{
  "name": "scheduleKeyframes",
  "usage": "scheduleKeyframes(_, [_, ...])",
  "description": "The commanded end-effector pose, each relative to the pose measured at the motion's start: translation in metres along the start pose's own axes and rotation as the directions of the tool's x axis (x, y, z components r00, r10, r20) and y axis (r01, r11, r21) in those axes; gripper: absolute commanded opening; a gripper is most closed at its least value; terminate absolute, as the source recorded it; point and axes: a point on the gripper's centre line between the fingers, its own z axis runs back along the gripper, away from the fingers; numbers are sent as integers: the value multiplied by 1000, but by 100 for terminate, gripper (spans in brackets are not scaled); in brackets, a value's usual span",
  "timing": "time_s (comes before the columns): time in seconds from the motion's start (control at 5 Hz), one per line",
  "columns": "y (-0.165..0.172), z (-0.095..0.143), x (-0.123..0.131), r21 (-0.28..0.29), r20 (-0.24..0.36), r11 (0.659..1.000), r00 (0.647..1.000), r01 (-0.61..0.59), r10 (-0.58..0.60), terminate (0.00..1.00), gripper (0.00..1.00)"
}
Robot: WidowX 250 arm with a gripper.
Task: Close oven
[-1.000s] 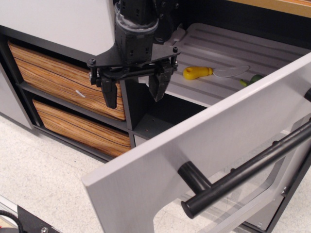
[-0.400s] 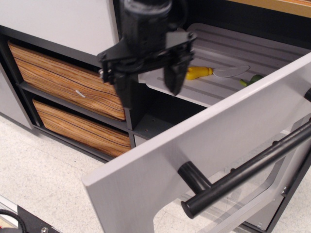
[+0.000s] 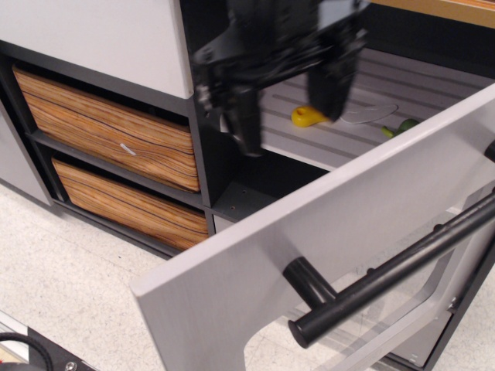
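The oven door (image 3: 325, 232) is light grey with a clear window and hangs wide open toward me. Its thick black bar handle (image 3: 402, 263) crosses the lower right. Inside, the grey ribbed shelf (image 3: 402, 85) holds a yellow-handled utensil (image 3: 305, 117). My gripper (image 3: 285, 108) is black and motion-blurred, open and empty. It hovers above the shelf's left front corner, behind the door's upper edge, touching nothing.
Two wood-grain drawers (image 3: 108, 131) (image 3: 124, 201) sit in the dark cabinet at left under a white panel (image 3: 93, 35). A green item (image 3: 398, 127) lies on the shelf near the door. Speckled floor (image 3: 69, 286) spreads at lower left.
My gripper has moved right and slightly up, from in front of the upper wood-grain drawer to over the oven shelf. Its jaws stay open. The door has not moved.
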Motion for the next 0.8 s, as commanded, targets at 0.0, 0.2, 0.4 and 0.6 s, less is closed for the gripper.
scheduleKeyframes(0.0, [0,40,-35,-82,-72,997,997,15,-21,0,100])
scheduleKeyframes(0.2, [-2,42,-44,-71,-62,990,990,120,-124,0,100])
scheduleKeyframes(0.4, [-4,37,-60,-73,-79,988,987,136,-142,0,100])
scheduleKeyframes(0.6, [-8,46,-80,-66,-124,990,984,121,-129,0,100])
